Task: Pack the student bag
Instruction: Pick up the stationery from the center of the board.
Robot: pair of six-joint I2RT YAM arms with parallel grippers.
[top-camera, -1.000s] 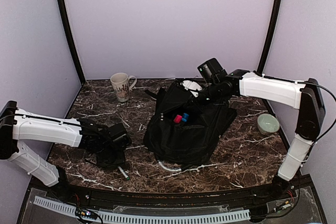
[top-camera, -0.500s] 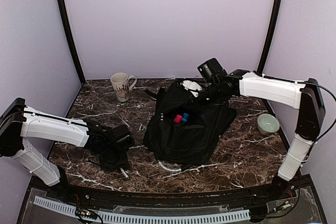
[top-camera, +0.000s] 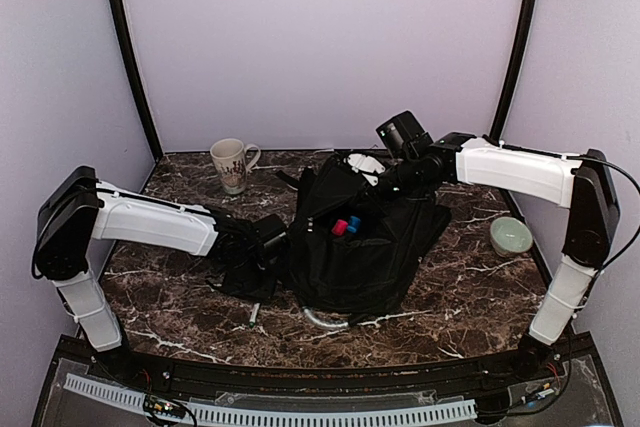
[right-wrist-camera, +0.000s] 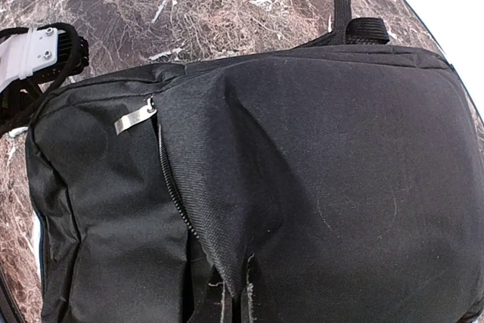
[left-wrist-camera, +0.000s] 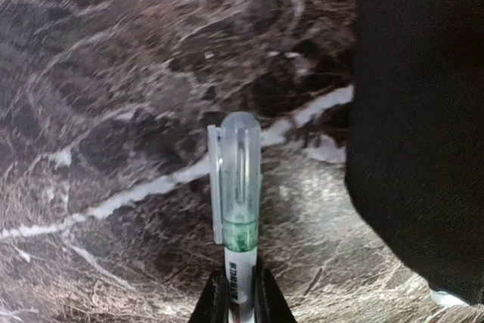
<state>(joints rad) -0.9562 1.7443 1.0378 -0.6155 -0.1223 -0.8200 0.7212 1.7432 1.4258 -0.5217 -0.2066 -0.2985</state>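
We see the student bag point(top-camera: 365, 242) lying in the middle of the marble tabletop point(top-camera: 480, 287), slumped and reaching back toward the far edge. It is black, soft woven fabric, and by far the biggest thing here. Its top opening gapes, with a red item point(top-camera: 339, 226) and a blue item point(top-camera: 354, 221) showing inside. In the right wrist view we make out a zip line running down the cloth, a silver zipper pull point(right-wrist-camera: 136, 119) and a black webbing loop point(right-wrist-camera: 361, 28) at the upper end. A pale grey loop point(top-camera: 320, 319) curls out from under its near side.

The right jaws are pressed together on a fold of the bag's fabric at its far upper part, pulling it taut. The left jaws, just beside the bag's left side, pinch a pen point(left-wrist-camera: 238, 187) with a clear cap and a green band; the pen points toward the near edge.

A mug point(top-camera: 231, 164) stands near the far-left corner, and a bowl point(top-camera: 510, 236) sits by the right edge.
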